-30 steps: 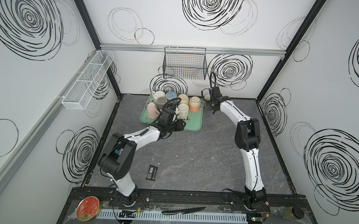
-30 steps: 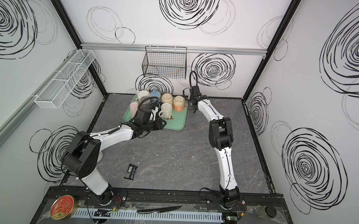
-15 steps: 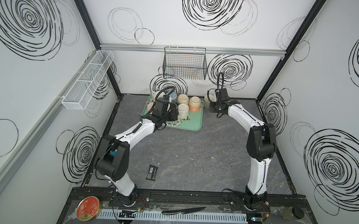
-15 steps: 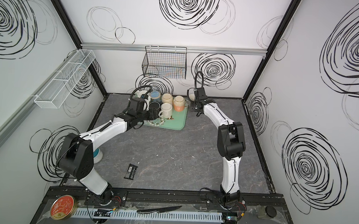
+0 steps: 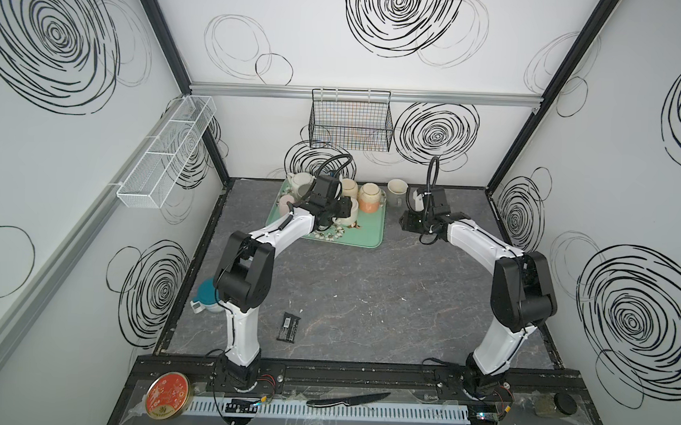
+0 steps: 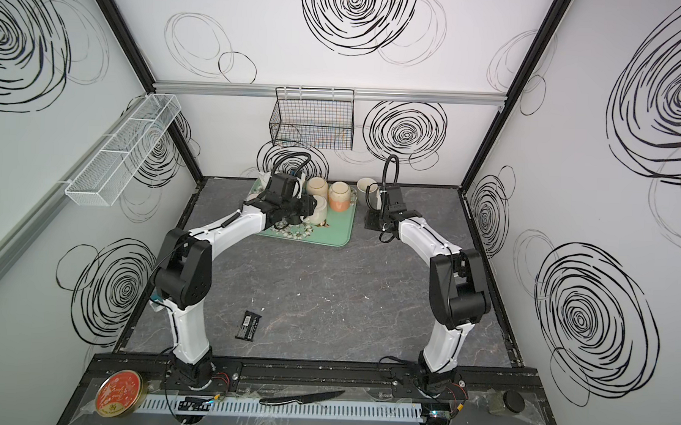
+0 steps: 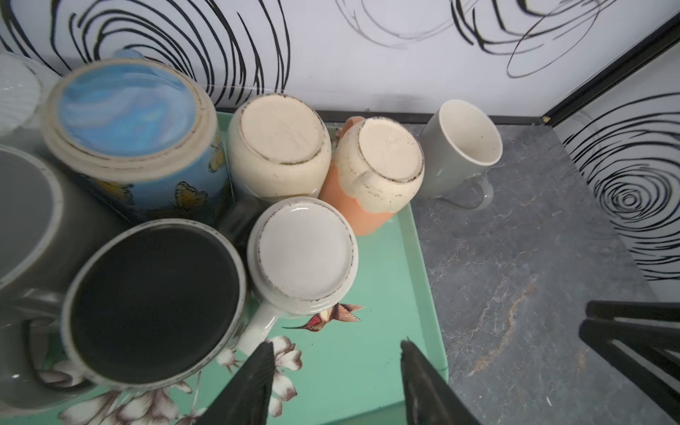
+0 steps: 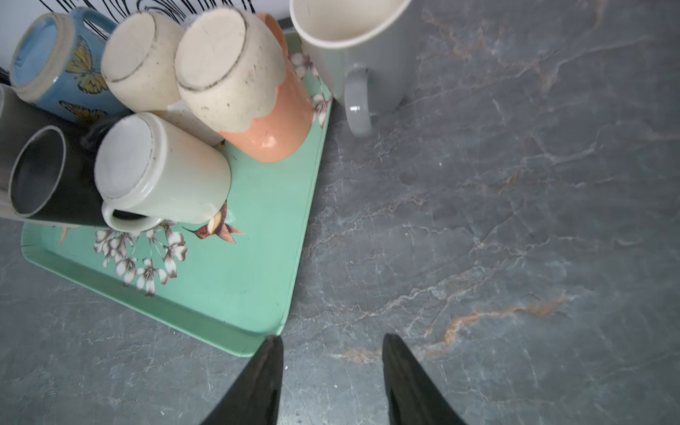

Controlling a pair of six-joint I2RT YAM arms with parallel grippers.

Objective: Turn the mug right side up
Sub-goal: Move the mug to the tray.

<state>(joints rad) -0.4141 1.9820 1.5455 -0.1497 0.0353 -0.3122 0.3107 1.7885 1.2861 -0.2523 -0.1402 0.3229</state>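
Observation:
Several mugs stand upside down on the green tray (image 7: 368, 368) (image 8: 239, 287): a white one (image 7: 305, 257) (image 8: 162, 173), an orange-and-cream one (image 7: 379, 165), a cream one (image 7: 279, 140) and a blue butterfly one (image 7: 128, 117). A grey mug (image 5: 397, 188) (image 8: 353, 48) stands upright on the table just right of the tray. My left gripper (image 7: 335, 344) (image 5: 341, 211) hovers open over the tray's front, beside the white mug's handle, holding nothing. My right gripper (image 8: 332, 337) (image 5: 407, 220) is open and empty over the table by the tray's corner.
A black mug (image 7: 154, 301) with its base up and other mugs crowd the tray's left. A black wire basket (image 5: 350, 123) hangs on the back wall. A small black object (image 5: 288, 327) lies on the table's front, and a teal cup (image 5: 209, 298) by the left arm's base.
My right gripper has drawn back from the grey mug toward the front. My left gripper swung over the tray, first left, then right, and its jaws have widened.

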